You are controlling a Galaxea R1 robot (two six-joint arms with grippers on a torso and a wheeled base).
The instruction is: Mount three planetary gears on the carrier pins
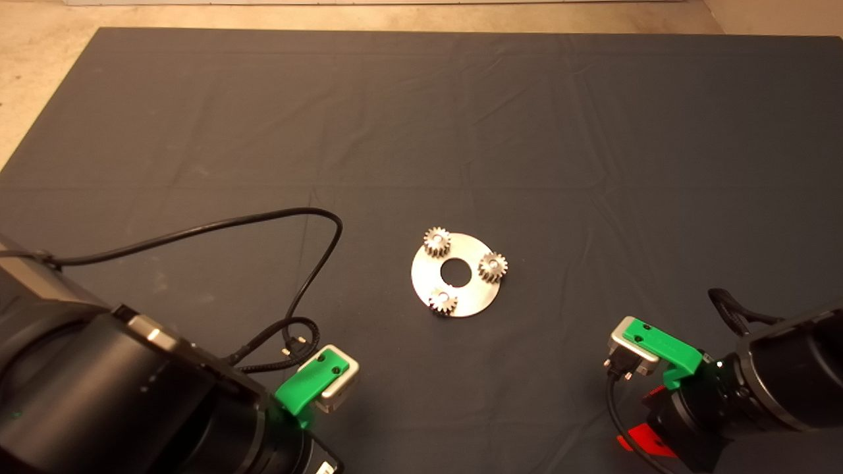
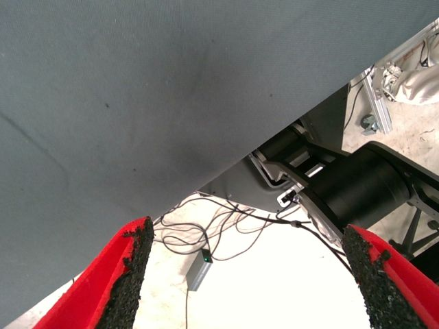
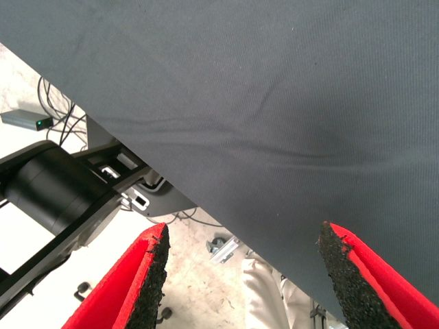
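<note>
One shiny disc [image 1: 465, 291] lies flat on the mat [image 1: 593, 131], about midway between its left and right edges and somewhat nearer the near edge than the far one. Three gears sit on it, spaced evenly round the big centre hole: one [image 1: 436, 241] at the far left of the disc, one [image 1: 492, 266] at its right rim, one [image 1: 443, 301] at its near side. Each gear shows a bright pin end in its middle, so all three pins are covered and no gear lies loose on the mat.

Two arms wait at the near edge. The left gripper [image 2: 248, 277] is at the near left corner, well apart from the disc, its two red fingers [image 2: 113, 281] part open with nothing between the pads. The right gripper [image 3: 241, 277] is at the near right corner, also part open and holding nothing. Past the mat edge both wrist views show floor, cables [image 2: 226, 229] and black robot parts.
</note>
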